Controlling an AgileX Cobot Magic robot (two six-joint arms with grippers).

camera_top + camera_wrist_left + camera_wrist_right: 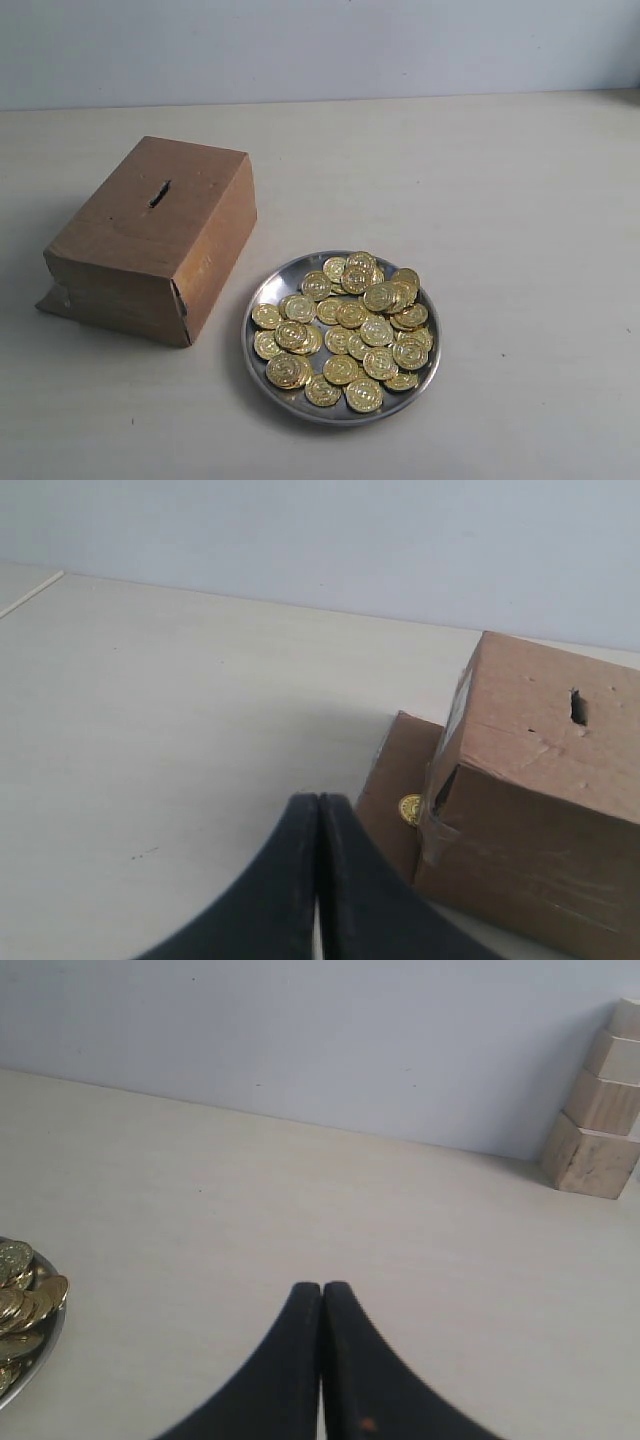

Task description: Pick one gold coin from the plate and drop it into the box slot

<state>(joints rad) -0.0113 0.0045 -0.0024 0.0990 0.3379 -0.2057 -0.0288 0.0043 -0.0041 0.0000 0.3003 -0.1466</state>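
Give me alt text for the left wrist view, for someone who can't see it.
A brown cardboard box with a dark slot in its top stands on a pale table, with one gold coin on a cardboard flap at its base. The left pincer, shut and empty, fills the foreground.

You are looking at a pale wood-grain tabletop (520,200) meeting a plain bluish-white wall (320,45); soft light is falling evenly.

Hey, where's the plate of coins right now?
In the exterior view, the plate sits on the table just right of the box and slightly nearer the camera, heaped with gold coins.
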